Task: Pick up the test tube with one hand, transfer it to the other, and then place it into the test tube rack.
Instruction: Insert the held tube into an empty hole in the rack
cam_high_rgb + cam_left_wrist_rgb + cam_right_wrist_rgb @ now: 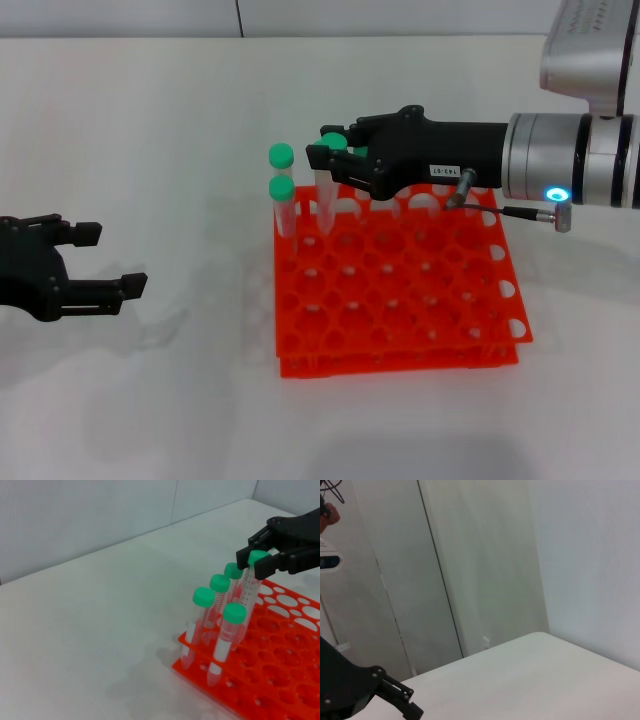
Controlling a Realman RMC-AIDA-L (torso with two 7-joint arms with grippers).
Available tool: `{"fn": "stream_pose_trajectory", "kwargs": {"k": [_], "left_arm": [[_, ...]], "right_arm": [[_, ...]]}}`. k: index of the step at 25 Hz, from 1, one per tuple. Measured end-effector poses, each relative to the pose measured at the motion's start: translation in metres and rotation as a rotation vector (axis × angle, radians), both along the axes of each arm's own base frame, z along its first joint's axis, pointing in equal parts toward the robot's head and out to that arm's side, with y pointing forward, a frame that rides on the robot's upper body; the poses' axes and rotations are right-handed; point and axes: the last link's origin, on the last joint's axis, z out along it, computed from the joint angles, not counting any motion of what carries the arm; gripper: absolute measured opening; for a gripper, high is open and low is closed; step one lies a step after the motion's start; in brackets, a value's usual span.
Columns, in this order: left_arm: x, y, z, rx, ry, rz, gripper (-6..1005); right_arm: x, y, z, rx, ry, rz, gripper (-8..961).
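Observation:
The orange test tube rack lies at the table's middle. My right gripper, black with a white label, hovers over the rack's far left corner, shut on the green cap of the test tube. The tube hangs tilted and its lower end reaches down among the back-row holes; whether it is seated I cannot tell. My left gripper rests open and empty at the table's left, well away from the rack.
Four other green-capped tubes stand in the rack's left corner beside the held one; two caps show in the head view. White tabletop surrounds the rack.

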Motion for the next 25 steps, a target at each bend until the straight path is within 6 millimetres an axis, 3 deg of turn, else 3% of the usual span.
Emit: {"fn": "stream_pose_trajectory", "kwargs": {"k": [25], "left_arm": [[0.0015,0.0051,-0.0039,-0.012,-0.010,-0.011,868]], "right_arm": [[-0.0014,-0.0016,-0.0081,0.023,-0.027,0.037,258]]}}
